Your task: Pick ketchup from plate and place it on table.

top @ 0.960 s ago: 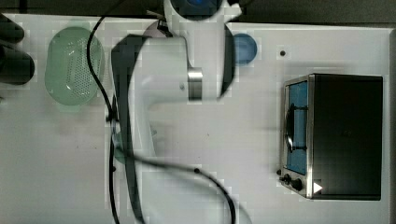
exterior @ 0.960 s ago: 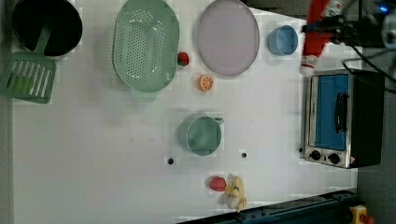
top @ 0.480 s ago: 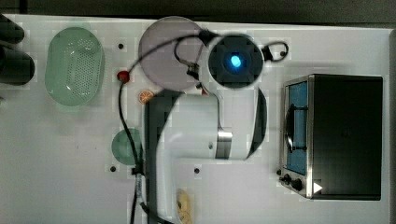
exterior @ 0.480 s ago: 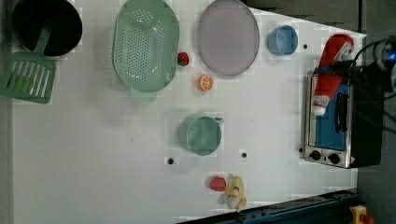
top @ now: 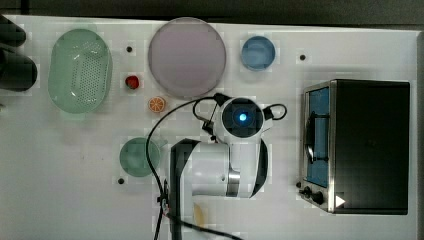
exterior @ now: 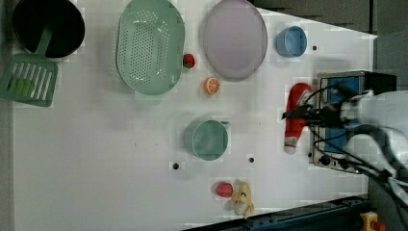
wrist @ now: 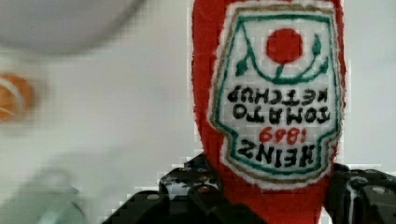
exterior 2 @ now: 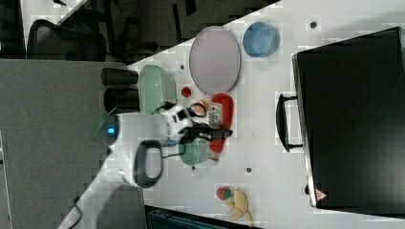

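Beside the toaster oven [exterior: 344,115], gripper [exterior: 300,115] clamps ketchup [exterior: 294,118] off the plate [exterior: 234,38]; bottle's long axis vertical in left view, cap down; cup [exterior: 207,139] nearby.

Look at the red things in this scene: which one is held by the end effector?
The ketchup bottle, long with a white cap, is clamped in the end effector. The two small red fruit pieces lie loose on the table.
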### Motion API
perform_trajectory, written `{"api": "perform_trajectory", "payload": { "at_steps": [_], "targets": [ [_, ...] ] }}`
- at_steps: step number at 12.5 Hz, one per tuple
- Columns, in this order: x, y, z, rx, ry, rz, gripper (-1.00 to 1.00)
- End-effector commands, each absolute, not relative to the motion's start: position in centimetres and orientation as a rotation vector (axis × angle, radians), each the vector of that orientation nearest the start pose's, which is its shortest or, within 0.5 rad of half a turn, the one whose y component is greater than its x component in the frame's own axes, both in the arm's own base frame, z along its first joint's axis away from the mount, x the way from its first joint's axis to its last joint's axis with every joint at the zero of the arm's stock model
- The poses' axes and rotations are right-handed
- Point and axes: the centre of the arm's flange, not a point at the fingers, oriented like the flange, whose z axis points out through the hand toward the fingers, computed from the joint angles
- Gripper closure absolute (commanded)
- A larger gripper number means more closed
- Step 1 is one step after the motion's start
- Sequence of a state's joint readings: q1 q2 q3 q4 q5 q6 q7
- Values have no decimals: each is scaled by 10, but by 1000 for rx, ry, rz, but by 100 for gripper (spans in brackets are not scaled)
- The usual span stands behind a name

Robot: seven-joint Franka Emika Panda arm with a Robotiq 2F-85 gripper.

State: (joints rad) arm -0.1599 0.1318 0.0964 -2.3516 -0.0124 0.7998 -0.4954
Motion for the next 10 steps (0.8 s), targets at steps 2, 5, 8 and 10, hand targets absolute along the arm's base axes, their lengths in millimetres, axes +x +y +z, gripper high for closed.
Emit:
{"api": "perform_trajectory", "payload": {
  "at_steps": [2, 5, 8, 10],
  "targets": [
    [494, -31, 239, -3095, 508, 141, -27],
    [495, -31, 210, -3088, 509, 149, -93],
    [508, -31, 240, -3086, 516, 53, -100],
    [520, -33, 293, -3074, 599, -29, -100]
  ]
}}
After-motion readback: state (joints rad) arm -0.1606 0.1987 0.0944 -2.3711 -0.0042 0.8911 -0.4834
